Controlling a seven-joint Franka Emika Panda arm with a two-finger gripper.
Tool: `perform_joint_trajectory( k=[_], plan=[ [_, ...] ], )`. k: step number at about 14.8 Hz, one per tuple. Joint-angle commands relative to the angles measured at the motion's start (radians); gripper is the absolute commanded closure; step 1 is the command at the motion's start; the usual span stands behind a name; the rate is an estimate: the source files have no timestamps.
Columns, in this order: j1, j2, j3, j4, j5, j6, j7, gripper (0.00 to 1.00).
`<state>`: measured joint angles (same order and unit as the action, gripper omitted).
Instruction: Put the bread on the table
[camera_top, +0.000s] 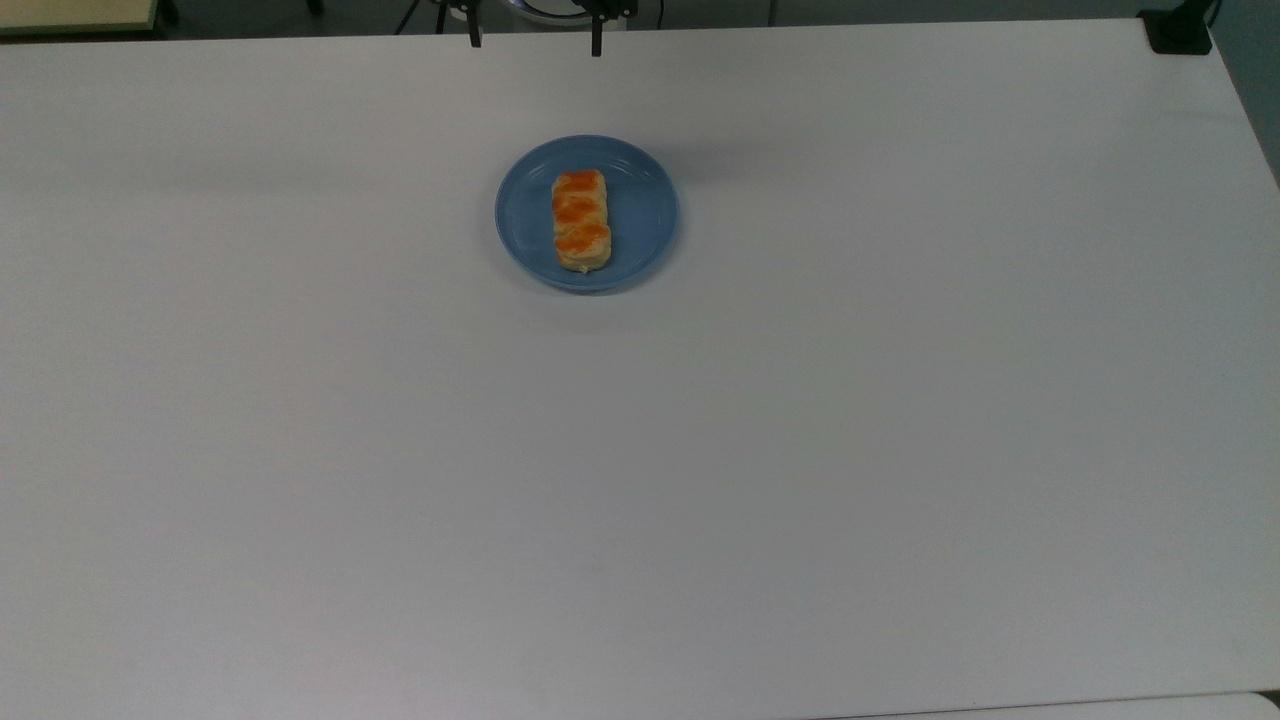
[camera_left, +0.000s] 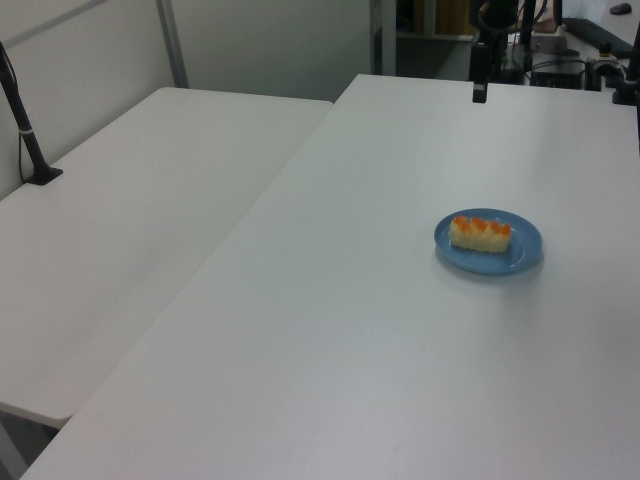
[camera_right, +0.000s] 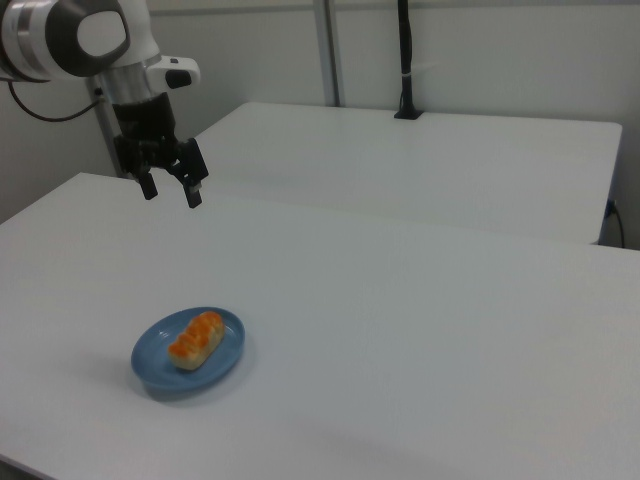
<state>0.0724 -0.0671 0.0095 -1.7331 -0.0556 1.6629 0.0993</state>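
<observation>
Claw (camera_right: 171, 190) hangs high over the table (camera_top: 900, 450), fingers spread wide, nothing between them, touching nothing. In the top view the two fingertips (camera_top: 475, 38) poke in at 12 o'clock, right at the far table edge. In the right view the claw sits at 11 o'clock from the plate (camera_right: 150, 372), well apart from it and well above the surface.

The bread (camera_top: 581, 220) lies on the blue plate, lengthwise along 12-to-6 in the top view, three orange patches up, inside the rim. It's slightly toward the 9 o'clock side of the plate's middle.

Room all around: bare white tabletop runs out from the plate at 3, 6 and 9 o'clock in the top view. A second table (camera_left: 130, 230) butts alongside. A black clamp (camera_top: 1180, 30) sits on the far corner between 2 and 3 o'clock, well clear.
</observation>
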Motion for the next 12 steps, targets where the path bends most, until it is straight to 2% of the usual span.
perform_joint_trajectory(
  k=[1,8,12],
  plan=[
    [0.009,-0.008,-0.003,0.003,0.013,-0.041,-0.016,0.00],
    [0.012,-0.003,-0.002,-0.003,0.013,-0.038,-0.016,0.00],
    [0.014,-0.008,0.006,-0.072,0.017,0.023,-0.023,0.00]
  ],
)
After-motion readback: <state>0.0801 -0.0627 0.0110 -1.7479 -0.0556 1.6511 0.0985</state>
